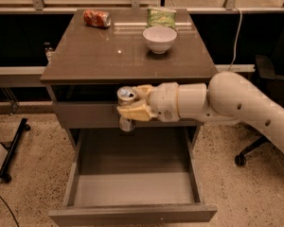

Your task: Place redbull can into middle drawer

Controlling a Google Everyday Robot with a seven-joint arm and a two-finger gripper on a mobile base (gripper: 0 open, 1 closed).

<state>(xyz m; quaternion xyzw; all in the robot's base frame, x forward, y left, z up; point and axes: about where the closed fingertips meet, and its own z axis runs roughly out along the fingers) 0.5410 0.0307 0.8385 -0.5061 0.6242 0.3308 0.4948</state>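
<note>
The carry is roughly half done, by my reading. The slim silver-and-blue redbull can [127, 96] is off the brown flat-topped counter [109, 56] and hangs upright just in front of the counter's front edge, near its middle, level with the closed grey drawer front below the top. The cream two-finger pincer [130, 106] is clamped around the can's body, with the shiny top showing above the fingers and the base below them. The wide grey middle drawer [132, 188] is pulled out beneath it, floor bare. What is left: lower the can into the drawer and let go.

Room looks generous. The can hangs over the rear part of the drawer opening, well clear of both side walls and of the front panel. The tight spot is behind it, where the closed drawer front and the counter's front edge sit close to the can. The white jointed arm [236, 103] reaches in from the front right corner. A crushed orange-red can [96, 18], a green crinkled snack bag [161, 17] and a white round bowl [159, 38] sit toward the counter's back edge, well apart from the path.
</note>
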